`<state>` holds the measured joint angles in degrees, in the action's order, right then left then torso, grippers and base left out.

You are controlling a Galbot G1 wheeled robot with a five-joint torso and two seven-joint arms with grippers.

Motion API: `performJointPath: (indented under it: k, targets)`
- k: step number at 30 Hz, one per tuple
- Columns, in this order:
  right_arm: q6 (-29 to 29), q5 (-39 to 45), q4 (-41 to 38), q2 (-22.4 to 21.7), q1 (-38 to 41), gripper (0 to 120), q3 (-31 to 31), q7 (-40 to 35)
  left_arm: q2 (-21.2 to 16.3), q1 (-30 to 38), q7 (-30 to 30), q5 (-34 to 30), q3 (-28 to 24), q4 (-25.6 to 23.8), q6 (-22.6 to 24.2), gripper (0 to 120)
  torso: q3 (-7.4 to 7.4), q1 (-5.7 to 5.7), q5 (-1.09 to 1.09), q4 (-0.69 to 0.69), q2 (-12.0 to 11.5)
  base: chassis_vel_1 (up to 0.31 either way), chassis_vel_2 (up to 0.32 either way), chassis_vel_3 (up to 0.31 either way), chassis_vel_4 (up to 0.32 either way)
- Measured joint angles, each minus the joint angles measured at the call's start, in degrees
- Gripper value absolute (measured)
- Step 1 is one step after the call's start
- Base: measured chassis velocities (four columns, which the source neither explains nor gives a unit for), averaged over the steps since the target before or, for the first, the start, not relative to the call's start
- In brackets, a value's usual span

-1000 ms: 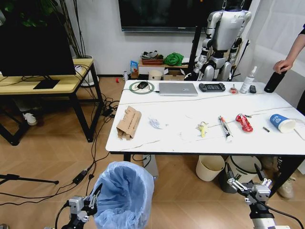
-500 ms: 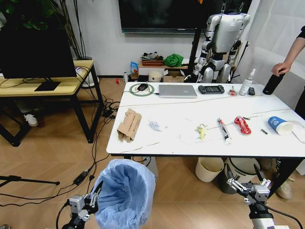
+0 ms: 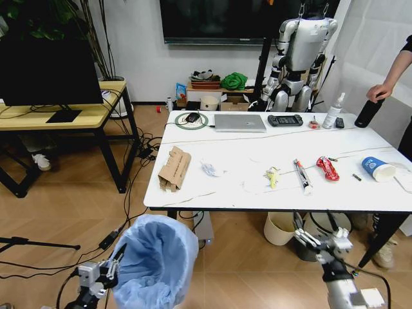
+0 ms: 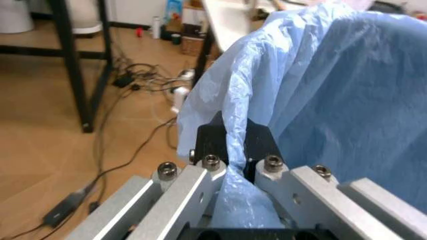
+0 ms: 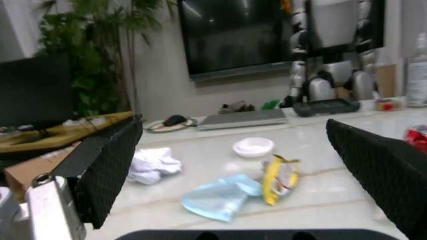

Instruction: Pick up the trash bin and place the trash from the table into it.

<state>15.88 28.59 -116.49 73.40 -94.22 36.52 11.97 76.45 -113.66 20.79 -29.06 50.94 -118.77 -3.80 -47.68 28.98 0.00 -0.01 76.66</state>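
Left end effector (image 4: 230, 162) clamps the trash bin (image 3: 154, 261) — crinkled light-blue liner; right end effector (image 3: 320, 235) spread.

Left gripper (image 3: 103, 273) held low, jaws clamped on the trash bin (image 3: 154, 257) liner — right gripper (image 3: 320, 239) raised, jaws spread wide.

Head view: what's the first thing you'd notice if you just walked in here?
The big crinkly blue trash bin low in front of the table, pinched at its bag by the left hand. Next, the trash strewn across the white tabletop, from the brown cardboard to a blue cup. The right hand hangs open near the table's front edge.
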Motion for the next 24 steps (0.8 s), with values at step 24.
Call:
performJointPath:
  k: [24]
  targets:
    - [-14.2, 14.2, 4.2, -16.1, 44.6, 100, -41.5, -18.7, 10.2, -4.2, 1.7, 0.0, 12.0, -3.5, -0.5, 0, 0.18, -0.14, -0.02, 0.0, -0.3, 0.0, 0.0, 0.0, 0.0]
